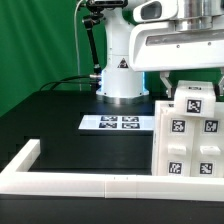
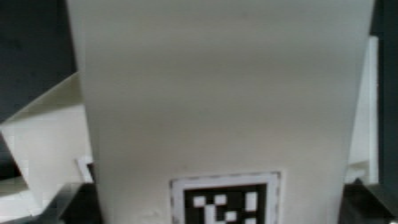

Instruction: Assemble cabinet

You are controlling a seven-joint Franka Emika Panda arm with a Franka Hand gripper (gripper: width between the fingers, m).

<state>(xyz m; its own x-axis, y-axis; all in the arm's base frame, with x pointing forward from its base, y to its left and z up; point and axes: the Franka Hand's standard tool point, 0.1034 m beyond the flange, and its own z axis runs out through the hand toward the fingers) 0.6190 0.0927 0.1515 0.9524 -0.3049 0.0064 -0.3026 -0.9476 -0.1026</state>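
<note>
The cabinet [image 1: 192,140] stands at the exterior view's right, a white box whose front panels carry several black-and-white tags. On its top sits a white block [image 1: 192,100] with tags on its front and top. My gripper [image 1: 188,76] is right above this block, and its jaws show below the arm's white body. In the wrist view the white block [image 2: 214,100] fills the picture between the dark fingers [image 2: 57,204] at either side, with its top tag [image 2: 226,205] near my gripper [image 2: 217,210]. The jaws stand against the block's two sides.
The marker board [image 1: 120,123] lies flat on the black table in front of the arm's base [image 1: 120,78]. A long low white wall [image 1: 90,183] runs along the front and bends back at the exterior view's left. A green curtain hangs behind.
</note>
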